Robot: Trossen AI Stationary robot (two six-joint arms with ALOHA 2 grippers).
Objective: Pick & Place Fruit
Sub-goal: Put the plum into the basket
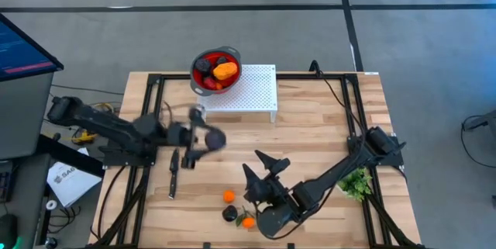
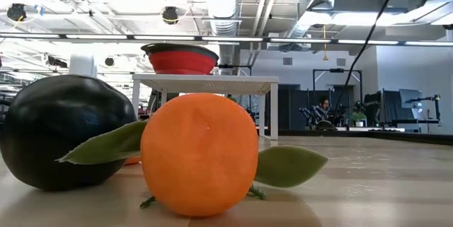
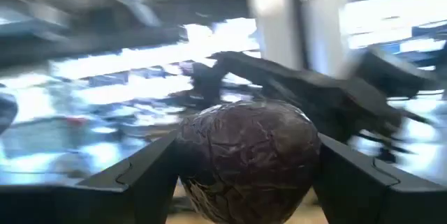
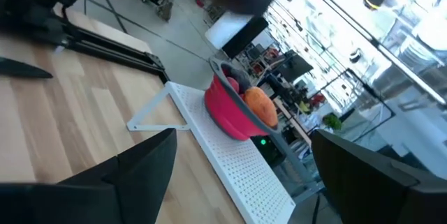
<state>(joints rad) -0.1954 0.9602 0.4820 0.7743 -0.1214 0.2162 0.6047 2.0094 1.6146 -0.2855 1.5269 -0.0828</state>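
- High view: the left claw (image 1: 203, 137) is clenched on a dark purple fruit (image 1: 214, 138), lifted over the bench (image 1: 310, 148), probably bound for the red bowl (image 1: 216, 69) at 12 o'clock from it, which sits on a white rack (image 1: 252, 90) and already holds fruit, one orange-yellow piece (image 1: 225, 70) among them.
- The right claw (image 1: 262, 166) is released and empty, at 1 o'clock from three remaining fruits: an orange ball (image 1: 229, 196), a dark fruit (image 1: 230, 213), and a leafy orange (image 1: 247, 222).
- Low view: that leafy orange (image 2: 199, 153) and black fruit (image 2: 60, 140) sit side by side on the bench.
- Left wrist view: the purple fruit (image 3: 248, 158) is pinched between both fingers (image 3: 133, 182).
- Right wrist view: the fingers (image 4: 133, 175) are spread, facing the bowl (image 4: 230, 112).
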